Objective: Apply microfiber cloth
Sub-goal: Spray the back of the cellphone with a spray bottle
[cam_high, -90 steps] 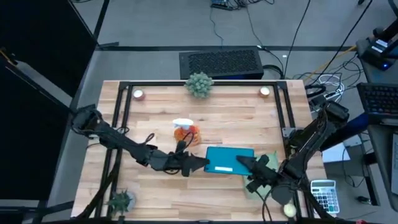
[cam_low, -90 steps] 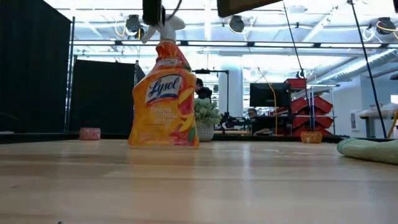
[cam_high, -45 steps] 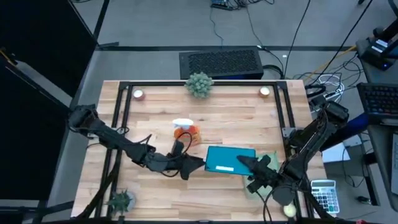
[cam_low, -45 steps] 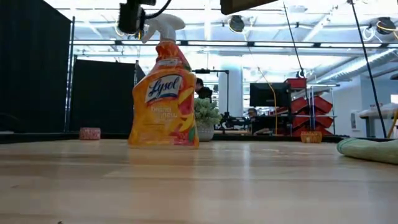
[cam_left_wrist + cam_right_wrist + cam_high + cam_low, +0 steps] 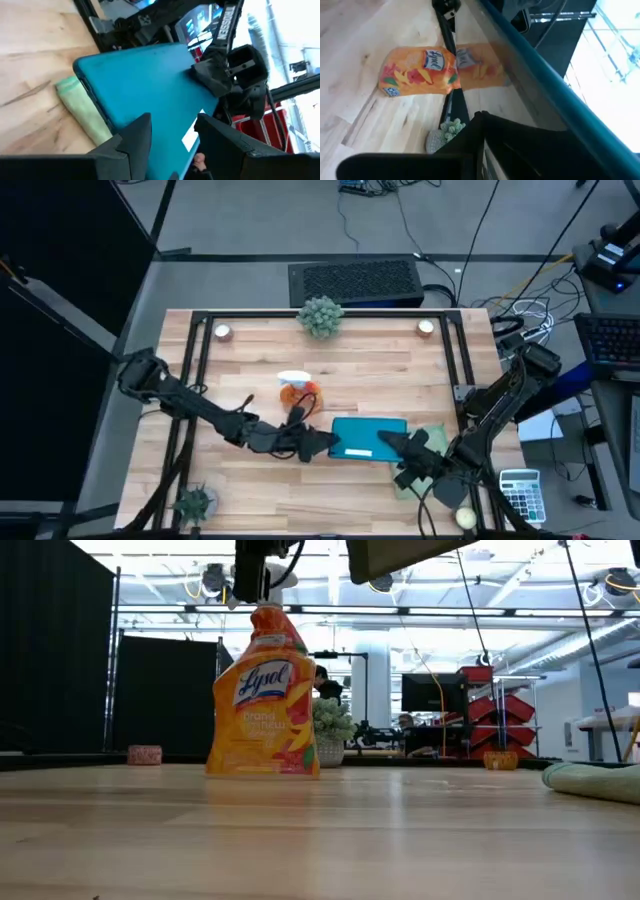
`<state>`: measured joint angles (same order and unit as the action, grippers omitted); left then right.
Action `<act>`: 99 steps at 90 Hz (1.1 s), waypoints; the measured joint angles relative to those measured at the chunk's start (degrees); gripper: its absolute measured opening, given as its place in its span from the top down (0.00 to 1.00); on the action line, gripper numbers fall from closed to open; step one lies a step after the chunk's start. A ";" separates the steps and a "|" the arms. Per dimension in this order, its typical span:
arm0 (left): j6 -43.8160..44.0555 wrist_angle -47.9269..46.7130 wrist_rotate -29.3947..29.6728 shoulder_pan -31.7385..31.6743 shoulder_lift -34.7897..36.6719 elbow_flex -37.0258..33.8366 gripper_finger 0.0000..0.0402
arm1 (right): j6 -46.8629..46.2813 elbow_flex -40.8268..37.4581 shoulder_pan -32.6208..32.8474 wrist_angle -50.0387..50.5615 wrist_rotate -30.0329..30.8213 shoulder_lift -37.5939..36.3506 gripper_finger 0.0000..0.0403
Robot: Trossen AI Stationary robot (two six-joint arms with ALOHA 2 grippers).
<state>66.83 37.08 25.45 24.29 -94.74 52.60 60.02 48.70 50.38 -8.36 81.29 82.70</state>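
Now the left gripper (image 5: 328, 444) has its fingers (image 5: 137, 135) spread apart, one on each side of the blue tablet's (image 5: 368, 436) edge. On the other end, the right gripper (image 5: 392, 442) sits on the tablet; I cannot tell how its fingers stand. Beside it, the microfiber cloth (image 5: 432, 442) lies on the tabletop (image 5: 380, 370) under the right arm.

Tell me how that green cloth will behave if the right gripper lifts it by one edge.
Likely floppy: the cloth lies slumped in soft folds, so it should drape, not stay flat. Probably light and easy to grip. It sits beside the tablet, under the right gripper, so it might drag against it.
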 joint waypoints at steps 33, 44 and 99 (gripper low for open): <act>0.63 -14.16 3.28 1.29 5.16 -0.09 0.63 | -1.38 0.14 1.04 -0.06 3.28 -0.13 0.84; 2.32 -12.82 2.65 1.22 4.44 -0.09 0.63 | -1.27 0.14 0.57 -0.28 2.96 -0.13 0.84; 3.36 11.58 -3.08 -1.79 -5.07 0.22 0.66 | -4.40 0.14 -3.47 -0.94 -4.06 0.02 0.81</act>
<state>70.19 48.66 22.37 22.50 -99.81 52.82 55.61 48.84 46.92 -9.30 77.23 82.72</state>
